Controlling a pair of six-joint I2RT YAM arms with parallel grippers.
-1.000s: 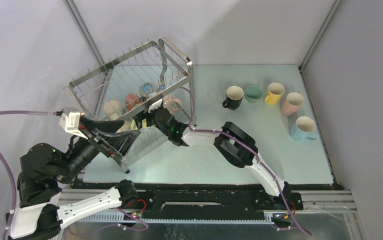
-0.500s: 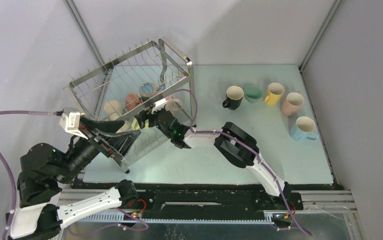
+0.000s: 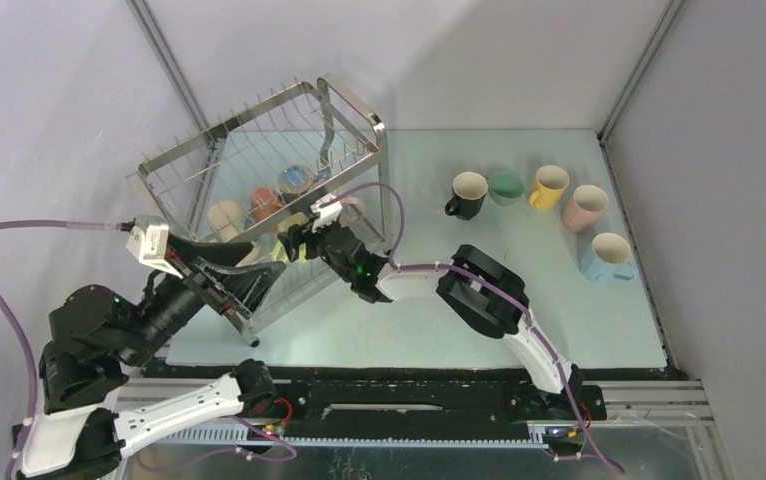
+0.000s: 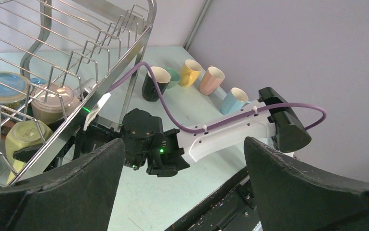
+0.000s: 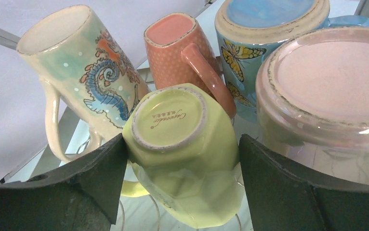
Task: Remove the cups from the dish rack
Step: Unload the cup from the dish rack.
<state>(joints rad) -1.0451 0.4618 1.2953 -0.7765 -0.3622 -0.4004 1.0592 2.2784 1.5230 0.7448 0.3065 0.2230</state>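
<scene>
While seated inverted inside rack (image 3: 359, 108) under its upper tier, found lime cup (image 5: 173, 120) crowded by other cups (image 5: 173, 48). Recorded right gripper (image 5: 180, 154) jaws apart, straddling its faceted walls; left gripper (image 4: 182, 192) likewise spread wide, holding nothing. Judged glazed ceramic: rigid, light, slick, liable to chip. Advised clamping across opposite facets at mid-body, clear of handle (image 5: 133, 188).

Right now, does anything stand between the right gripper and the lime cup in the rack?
Nothing visible does. The right gripper has a finger on each side of the lime cup. The pink cup and the cream mug crowd its flanks but lie outside the jaws.
</scene>
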